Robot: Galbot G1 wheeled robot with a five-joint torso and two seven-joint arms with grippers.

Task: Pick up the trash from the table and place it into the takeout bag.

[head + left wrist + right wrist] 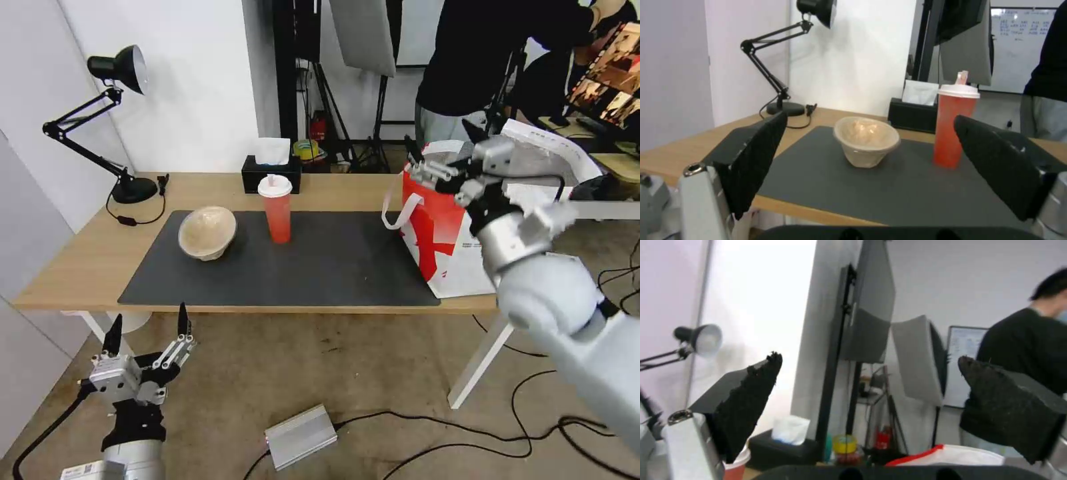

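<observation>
Currently hovered above takeout bag (443, 233) at table's (80, 260) right end: right gripper (443, 157), fingers spread wide, holding nothing. Parked low before table's front edge: left gripper (147, 330), also wide and empty. Stood upright on grey mat (320, 267), near centre: red drink cup (277, 208); beside it, upright: beige pulp bowl (207, 232). Judged both light; cup probably slick and crushable, best pinched mid-body; bowl stiff-ish, best taken by rim.

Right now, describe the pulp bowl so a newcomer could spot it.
On the light-wood table, find the dark grey mat. At its left end, left of the red drink cup, sits the beige paper-pulp bowl, upright on its base: the only pale, matte, lidless container there.
</observation>
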